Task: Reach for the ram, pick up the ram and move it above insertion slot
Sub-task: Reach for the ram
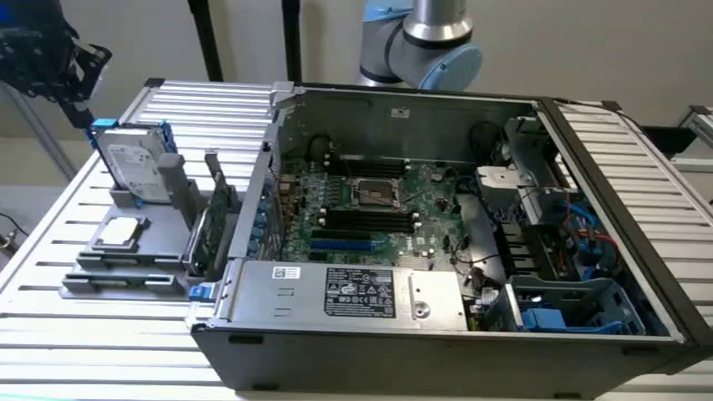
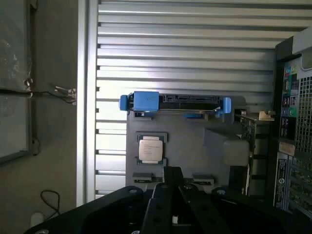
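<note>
The ram (image 1: 213, 180) appears as a thin stick set low in the grey holder (image 1: 134, 259), in the long slots at its near end. Several parallel black insertion slots (image 1: 359, 219) lie on the motherboard, on the near side of the silver CPU socket (image 1: 376, 194). My gripper (image 1: 76, 102) hangs high at the exterior view's far left, above the upright hard drive (image 1: 136, 167) and well away from the ram. In the wrist view my gripper (image 2: 173, 171) looks down on the holder, its fingers together with nothing between them.
A loose CPU (image 2: 150, 149) lies flat on the holder. A wider green expansion card (image 1: 226, 234) stands beside the case wall. The blue-railed hard drive (image 2: 173, 103) sits at the holder's far end. The case wall (image 2: 292, 146) rises next to the holder. The slatted metal table (image 1: 100, 351) surrounds everything.
</note>
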### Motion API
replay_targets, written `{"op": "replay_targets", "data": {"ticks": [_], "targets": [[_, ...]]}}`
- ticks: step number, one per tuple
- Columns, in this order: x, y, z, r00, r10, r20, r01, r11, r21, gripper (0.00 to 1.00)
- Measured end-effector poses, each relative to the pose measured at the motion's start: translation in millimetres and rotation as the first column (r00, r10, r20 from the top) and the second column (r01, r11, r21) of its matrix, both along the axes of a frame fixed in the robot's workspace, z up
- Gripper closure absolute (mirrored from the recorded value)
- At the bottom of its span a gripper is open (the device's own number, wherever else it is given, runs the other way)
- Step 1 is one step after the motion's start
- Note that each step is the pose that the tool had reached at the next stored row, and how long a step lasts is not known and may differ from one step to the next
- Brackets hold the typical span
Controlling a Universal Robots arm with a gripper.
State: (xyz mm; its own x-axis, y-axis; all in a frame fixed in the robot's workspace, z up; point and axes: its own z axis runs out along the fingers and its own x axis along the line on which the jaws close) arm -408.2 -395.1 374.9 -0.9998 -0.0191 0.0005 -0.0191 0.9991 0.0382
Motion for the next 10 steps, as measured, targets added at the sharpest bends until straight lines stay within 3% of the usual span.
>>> {"op": "replay_targets", "data": {"ticks": [10], "targets": [[0.0, 0.0, 0.0, 1.0000, 0.000, 0.0000, 0.000, 1.0000, 0.0000, 0.89]]}}
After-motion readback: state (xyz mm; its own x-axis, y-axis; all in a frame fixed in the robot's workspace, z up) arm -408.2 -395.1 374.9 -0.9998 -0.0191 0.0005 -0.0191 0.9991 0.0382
